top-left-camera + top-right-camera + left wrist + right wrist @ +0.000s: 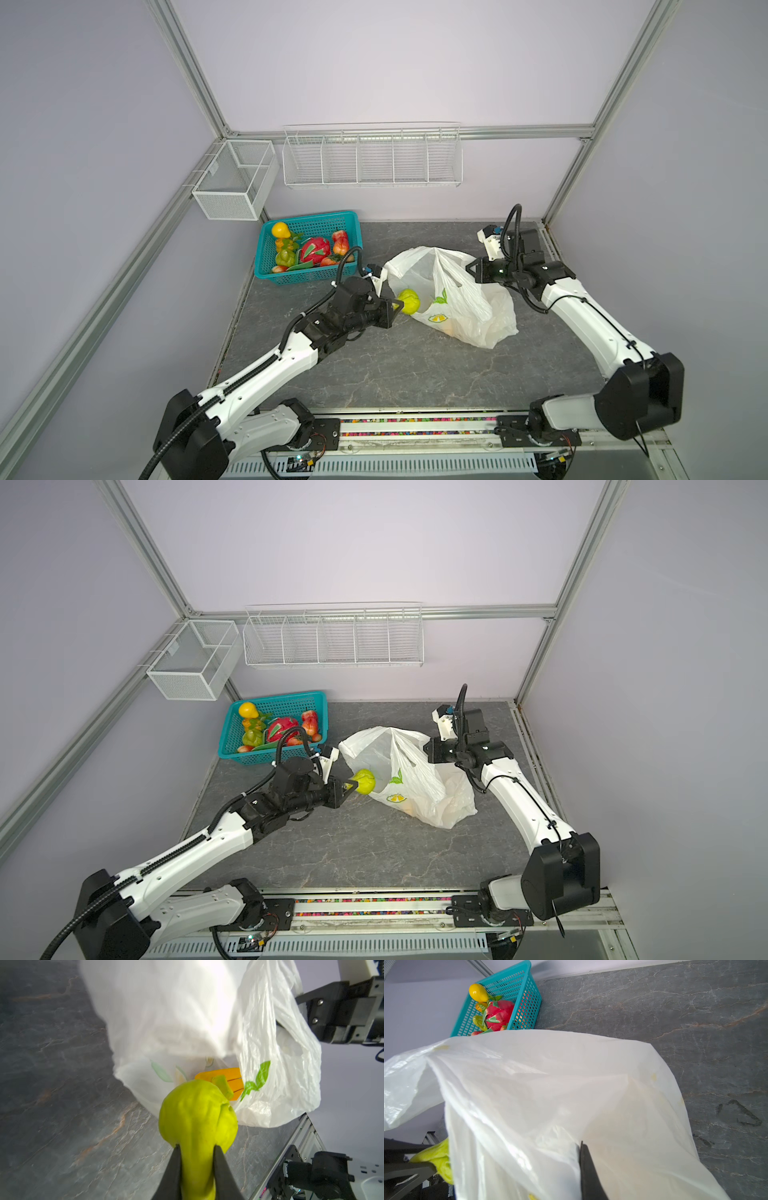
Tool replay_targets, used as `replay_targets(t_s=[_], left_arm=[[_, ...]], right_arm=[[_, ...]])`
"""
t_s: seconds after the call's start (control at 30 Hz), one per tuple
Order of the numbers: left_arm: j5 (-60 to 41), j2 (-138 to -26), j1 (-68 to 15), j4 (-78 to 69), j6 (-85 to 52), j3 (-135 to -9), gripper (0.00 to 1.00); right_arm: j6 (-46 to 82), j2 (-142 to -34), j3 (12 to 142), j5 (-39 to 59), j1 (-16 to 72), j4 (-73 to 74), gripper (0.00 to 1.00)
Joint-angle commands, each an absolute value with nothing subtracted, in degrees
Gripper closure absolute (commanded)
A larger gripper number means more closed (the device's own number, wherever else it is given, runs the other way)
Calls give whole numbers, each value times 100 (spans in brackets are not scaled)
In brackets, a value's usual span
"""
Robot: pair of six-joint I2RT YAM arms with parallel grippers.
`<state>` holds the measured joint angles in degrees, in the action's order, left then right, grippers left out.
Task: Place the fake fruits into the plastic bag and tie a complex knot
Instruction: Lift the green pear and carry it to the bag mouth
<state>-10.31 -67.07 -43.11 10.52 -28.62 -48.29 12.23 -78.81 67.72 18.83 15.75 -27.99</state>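
Left pincer: your left pincer (398, 306) is clamped on the narrow end of a green fruit (409, 301), one finger on each side, as the left wrist view shows.
Green fruit: it is off the counter (395, 365), right at the open mouth of the plastic bag (457, 299), with its round end pointing in. In both top views it sits against the bag's left-hand opening.
Right pincer: your right pincer (468, 268) is closed on the bag's upper edge on the side towards the right edge of the counter, and lifts that part up. The right wrist view shows one dark finger pressed into the white film.
Plastic bag: it lies about mid-counter, a little towards the back right, crumpled, with its mouth facing your left arm.
Inside the bag: an orange piece (224, 1076) shows through the opening, just beyond the green fruit.
Teal basket: the teal basket (299, 276) stands at the back left corner of the counter, apart from the bag.
Basket contents: you can see a dragon fruit (314, 250), a yellow fruit (280, 229) and other red and green pieces.
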Motion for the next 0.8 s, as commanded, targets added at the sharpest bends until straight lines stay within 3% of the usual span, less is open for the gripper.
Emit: replay_targets(t_s=[0.0,0.13,0.53,0.63,0.77], left_arm=[[-684,-7173,-4375,334,-2947,-5241,96],[-163,-7975,-4473,312,-2708,-5731,96],[-677,-9947,-4938,-940,-3035,-6473,84],[-884,-10191,-4991,-1168,-3120,-6606,75],[-840,-10327,-4992,-1155,-3068,-6651,56]], right_arm=[[1090,-7652,6795,1820,1663,-2989,90],[1120,-7606,6741,1881,1712,-2970,90],[1436,-7616,6641,2108,1740,-2613,90],[1333,-7603,6679,2021,1740,-2724,91],[1209,-7550,6671,1849,1715,-2842,90]])
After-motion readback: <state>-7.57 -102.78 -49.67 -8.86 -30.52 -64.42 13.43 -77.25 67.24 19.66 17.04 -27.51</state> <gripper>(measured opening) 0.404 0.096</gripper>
